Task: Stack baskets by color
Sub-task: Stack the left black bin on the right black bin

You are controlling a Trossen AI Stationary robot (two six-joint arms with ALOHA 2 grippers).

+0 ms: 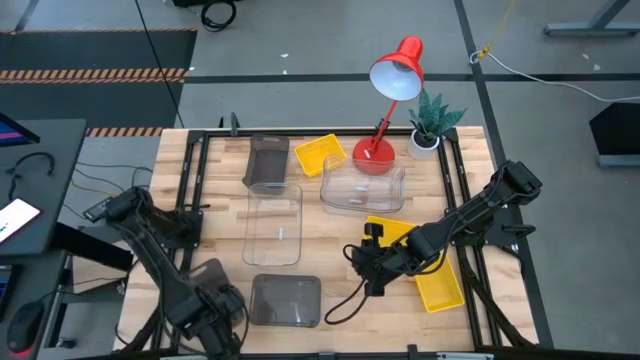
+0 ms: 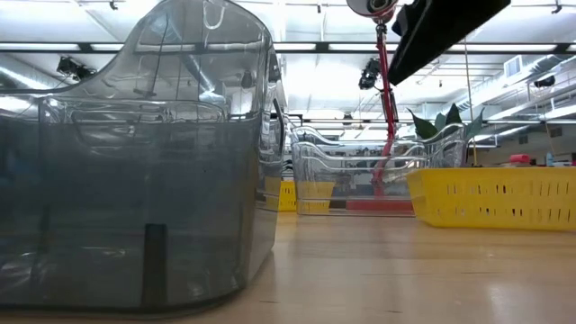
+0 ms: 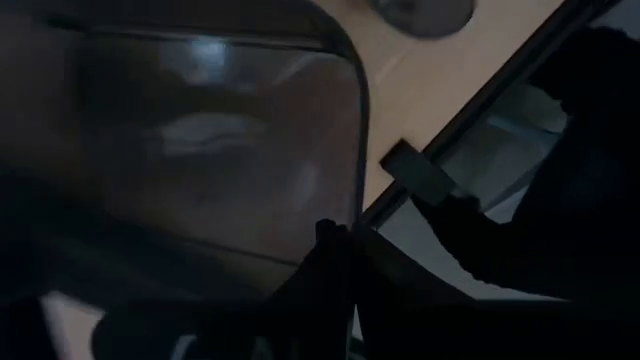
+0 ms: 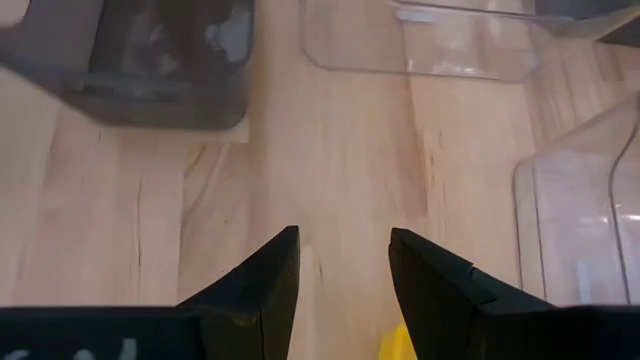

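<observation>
My left gripper (image 1: 215, 312) stands near the table's front left corner, shut on a smoky grey basket (image 1: 207, 273), which fills the left wrist view (image 3: 220, 150). A second grey basket (image 1: 285, 300) sits flat beside it and looms close in the low view (image 2: 135, 207). A third grey one (image 1: 267, 162) lies at the far side. Two clear baskets (image 1: 273, 225) (image 1: 362, 185) rest mid-table. Yellow baskets lie at the far side (image 1: 318, 153) and at the right (image 1: 440, 285). My right gripper (image 1: 372, 262) (image 4: 343, 270) hovers open over bare wood. My left gripper has the grey basket by the rim of one wall (image 3: 352, 200), close to a rounded corner, and the rim runs in between its two fingers (image 3: 330, 250). The fingers come from above, pointing steeply down. The basket sits tilted; I cannot tell whether it is clear of the table.
A red desk lamp (image 1: 395, 75) and a small potted plant (image 1: 430, 125) stand at the far right. Another yellow basket (image 1: 395, 230) lies partly under my right arm. A black frame (image 1: 195, 170) runs along the table's edges.
</observation>
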